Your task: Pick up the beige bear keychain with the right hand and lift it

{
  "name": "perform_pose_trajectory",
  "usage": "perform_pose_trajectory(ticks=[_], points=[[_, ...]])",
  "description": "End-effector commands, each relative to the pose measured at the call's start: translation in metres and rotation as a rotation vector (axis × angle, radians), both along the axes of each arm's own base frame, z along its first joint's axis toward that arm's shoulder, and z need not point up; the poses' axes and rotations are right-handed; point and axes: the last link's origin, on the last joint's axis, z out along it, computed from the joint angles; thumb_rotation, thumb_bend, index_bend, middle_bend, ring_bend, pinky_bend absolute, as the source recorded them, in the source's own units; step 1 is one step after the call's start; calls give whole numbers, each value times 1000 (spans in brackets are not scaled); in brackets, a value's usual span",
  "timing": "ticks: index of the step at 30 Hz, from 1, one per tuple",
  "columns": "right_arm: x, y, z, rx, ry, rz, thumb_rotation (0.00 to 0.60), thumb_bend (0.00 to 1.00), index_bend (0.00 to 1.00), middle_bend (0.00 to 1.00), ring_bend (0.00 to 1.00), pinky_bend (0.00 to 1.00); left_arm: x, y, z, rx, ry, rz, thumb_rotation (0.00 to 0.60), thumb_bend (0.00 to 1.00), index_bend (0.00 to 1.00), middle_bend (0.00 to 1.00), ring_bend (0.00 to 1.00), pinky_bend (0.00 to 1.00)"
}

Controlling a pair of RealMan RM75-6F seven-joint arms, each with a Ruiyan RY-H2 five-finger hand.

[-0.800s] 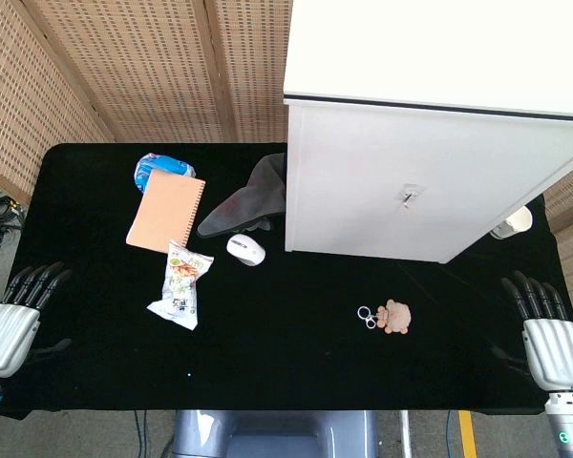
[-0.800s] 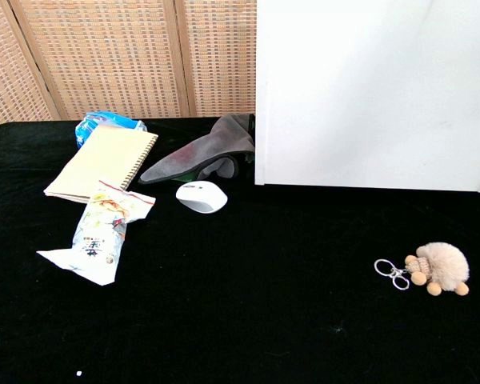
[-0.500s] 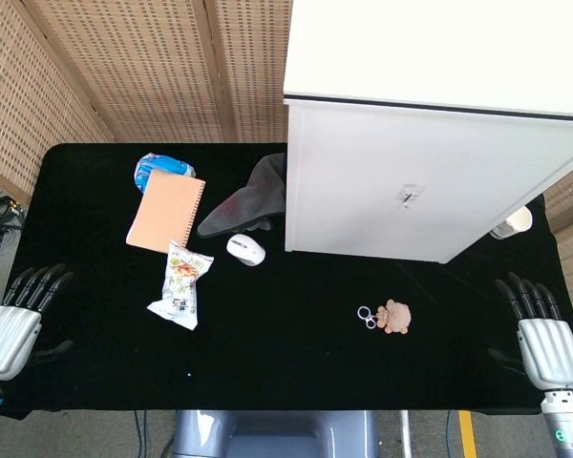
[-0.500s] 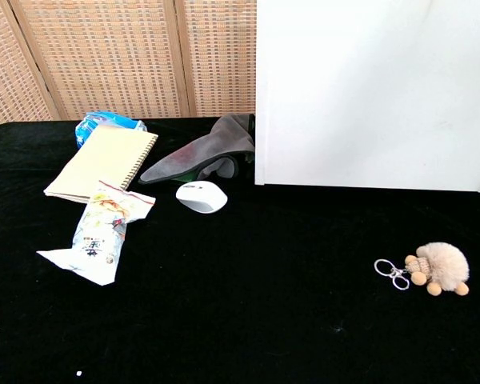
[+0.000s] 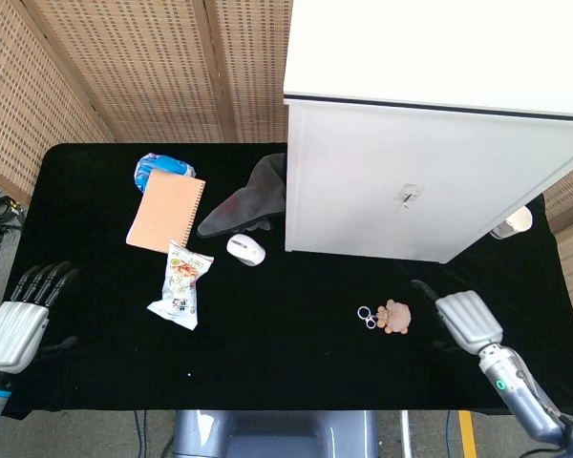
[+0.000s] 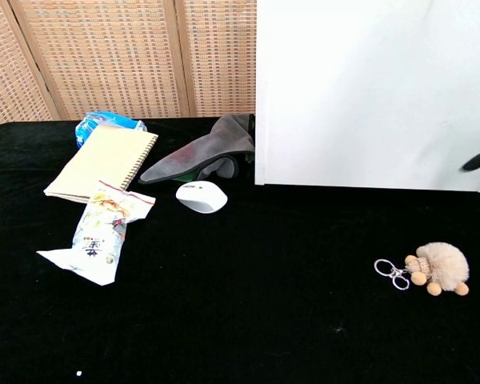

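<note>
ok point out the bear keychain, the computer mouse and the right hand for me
bear keychain (image 6: 442, 266), chest view, on its fluffy beige body
computer mouse (image 6: 201, 196), chest view, on the top of its white shell
right hand (image 5: 466, 321), head view, on the back of the hand

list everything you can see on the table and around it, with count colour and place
bear keychain: 1, beige with silver ring, front right
computer mouse: 1, white, centre left
snack packet: 1, white, front of notebook
notebook: 1, tan, spiral-bound, back left
blue packet: 1, partly under notebook
cloth: 1, dark grey, beside cabinet
cabinet: 1, white, back right
cup: 1, white, behind cabinet's right corner
table: 1, black cover
left hand: front left edge, empty
right hand: right of keychain, apart
</note>
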Motion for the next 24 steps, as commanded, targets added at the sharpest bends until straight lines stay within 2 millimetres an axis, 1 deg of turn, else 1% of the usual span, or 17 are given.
perform_pose_trajectory(ticks=[1,5,7,9,13,16,19,24], points=[[29,-29,-25,122,-37,41,600,168,263,899,887,1000,-1,5,-1,1,1,13,600,0,0,0,0,0],[39,-44,-47,180,-60,45,600,273,315,922,918,1000,-3,8,-2,-5,2,28,600,0,0,0,0,0],[42,-51,-55,188,-73,42,600,283,331,929,923,1000,-4,9,-2,-6,4,33,600,0,0,0,0,0],[45,-64,-66,197,-67,39,600,288,347,936,930,1000,-5,10,-3,-6,7,39,600,0,0,0,0,0],[45,-80,-82,203,-31,29,600,363,375,946,939,1000,-6,12,-4,-6,9,48,600,0,0,0,0,0],[44,-85,-94,217,-17,1,600,420,393,947,940,1000,-6,13,-4,-4,10,50,600,0,0,0,0,0],[42,-86,-103,223,0,-8,600,465,425,947,940,1000,-6,13,-4,-3,8,52,600,0,0,0,0,0],[39,-86,-119,215,37,-8,600,497,451,947,940,1000,-6,13,-3,-8,0,55,600,0,0,0,0,0]])
